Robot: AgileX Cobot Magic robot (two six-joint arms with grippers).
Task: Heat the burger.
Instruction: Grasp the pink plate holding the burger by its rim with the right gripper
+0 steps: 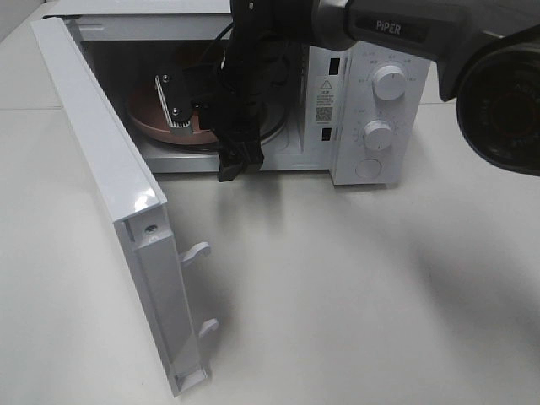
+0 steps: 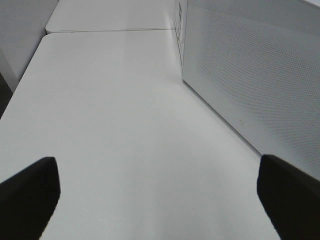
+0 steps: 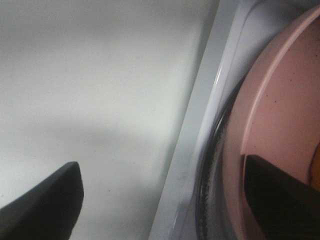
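Right end effector (image 3: 160,165) hangs wide-jawed at the mouth of the microwave (image 1: 354,110), one finger over the pink plate (image 3: 280,115) inside. The burger (image 3: 317,167) (only an orange sliver shows) sits on it, deeper in. Left end effector (image 2: 157,182), equally wide, hovers over the counter (image 2: 110,100) outside.

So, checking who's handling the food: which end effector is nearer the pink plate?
Right. The right end effector is in the microwave doorway, partly over the pink plate; the left end effector is outside, over the table.

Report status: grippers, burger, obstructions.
Left gripper open, over table. Right gripper open, at plate rim. Burger on plate in microwave, mostly hidden. Door open, arm in doorway.
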